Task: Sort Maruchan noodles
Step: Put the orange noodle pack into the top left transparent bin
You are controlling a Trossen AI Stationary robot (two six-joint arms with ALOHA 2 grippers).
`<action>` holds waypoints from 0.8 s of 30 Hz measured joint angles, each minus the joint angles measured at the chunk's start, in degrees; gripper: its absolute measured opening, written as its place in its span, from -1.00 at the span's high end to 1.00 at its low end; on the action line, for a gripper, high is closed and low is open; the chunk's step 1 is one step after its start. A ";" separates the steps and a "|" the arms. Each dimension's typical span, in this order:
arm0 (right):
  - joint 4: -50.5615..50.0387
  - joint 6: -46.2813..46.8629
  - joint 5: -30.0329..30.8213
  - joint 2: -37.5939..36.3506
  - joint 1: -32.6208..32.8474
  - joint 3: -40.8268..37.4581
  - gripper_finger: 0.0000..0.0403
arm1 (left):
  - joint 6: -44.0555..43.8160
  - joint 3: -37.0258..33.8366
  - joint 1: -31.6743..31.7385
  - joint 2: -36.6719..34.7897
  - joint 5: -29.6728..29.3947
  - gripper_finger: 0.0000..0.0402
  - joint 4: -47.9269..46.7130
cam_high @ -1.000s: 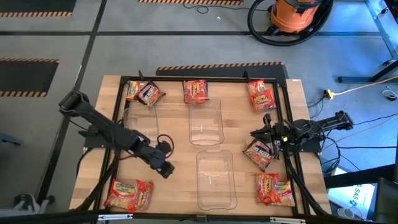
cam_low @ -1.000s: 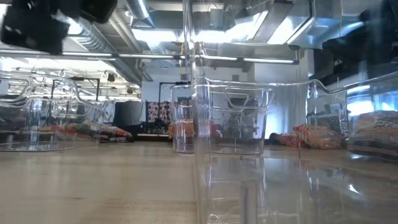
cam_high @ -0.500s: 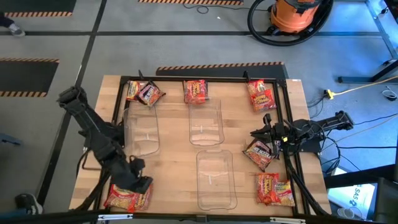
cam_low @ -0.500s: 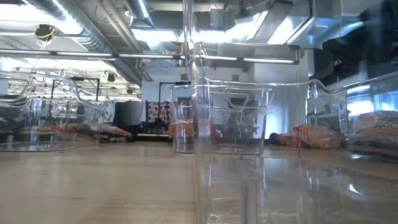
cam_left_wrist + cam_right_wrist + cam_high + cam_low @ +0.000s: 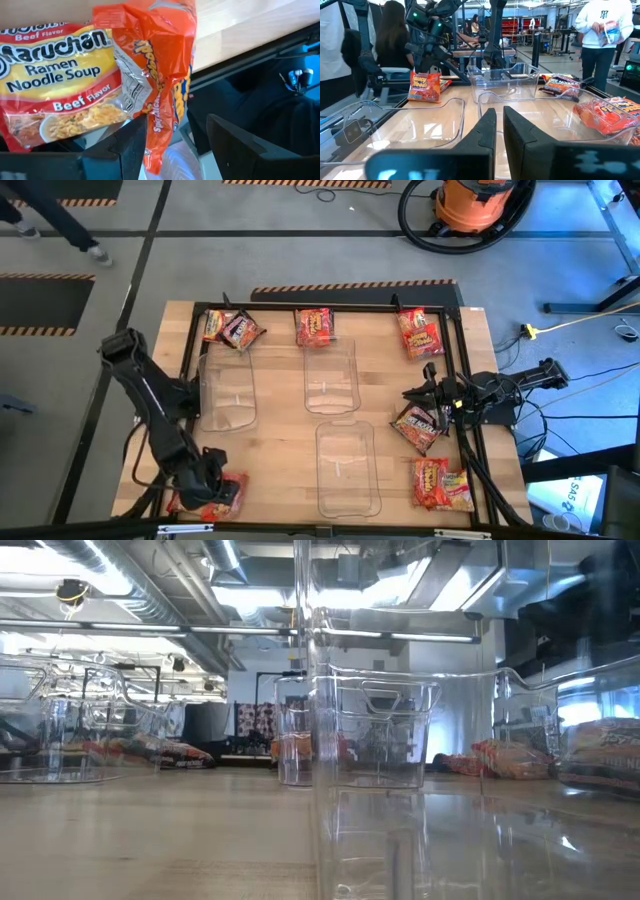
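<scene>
Several Maruchan noodles packets lie around the edges of the wooden table (image 5: 280, 395) in the high view: one pile at the upper left (image 5: 231, 329), one at top centre (image 5: 314, 326), one at the upper right (image 5: 420, 333), one at the right (image 5: 417, 427), one at the lower right (image 5: 441, 484), and one at the lower left (image 5: 225, 491). Three clear bins (image 5: 348, 468) stand in the middle. The left gripper (image 5: 203, 482) hovers over the lower-left pile; the right gripper (image 5: 422, 393) waits at the right edge.

Low view: clear bin walls fill the frame, with packets (image 5: 510, 758) on the table at the right.

Left wrist view: the left gripper's fingers (image 5: 127, 145) stand apart, holding nothing, just above an orange packet (image 5: 165, 75) beside a red beef packet (image 5: 60, 85).

Right wrist view: the right gripper's fingers (image 5: 485, 132) are pressed together, empty.

Each packet looks light, crinkly and slippery, with a brittle block inside. A firm pinch across the flat middle or a short edge seems safest.
</scene>
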 joint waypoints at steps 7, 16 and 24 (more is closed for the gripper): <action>0.01 0.02 0.24 0.00 0.00 0.00 0.93 | 0.09 0.03 -0.11 -0.65 1.99 0.00 -0.92; -0.02 0.14 -0.26 0.01 -0.02 0.00 0.93 | -0.47 2.58 -1.16 -3.38 2.66 0.01 -9.78; -0.07 0.15 -0.75 0.02 -0.02 0.00 0.93 | 3.16 2.71 -3.21 -0.62 -5.44 0.01 -6.61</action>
